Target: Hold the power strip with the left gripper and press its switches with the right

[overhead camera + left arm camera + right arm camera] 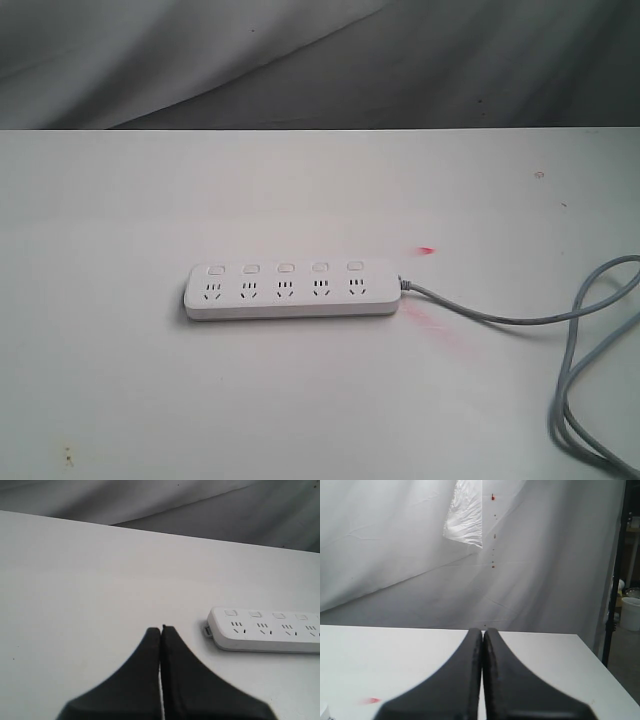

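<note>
The white power strip (292,290) lies flat in the middle of the table, its row of five switches (285,268) on the far side of the sockets. Its grey cable (520,318) leaves the right end and loops off to the right. Neither arm shows in the exterior view. In the left wrist view my left gripper (161,629) is shut and empty, with the strip's end (265,629) a short way off to one side. My right gripper (482,630) is also shut and empty, pointing over the table toward the backdrop; the strip's end just shows at the lower left edge of that view.
The white table (120,380) ends at a far edge below a grey cloth backdrop (320,60). Red light marks (428,250) lie beside the strip's cable end. The cable loops (590,400) fill the near right corner.
</note>
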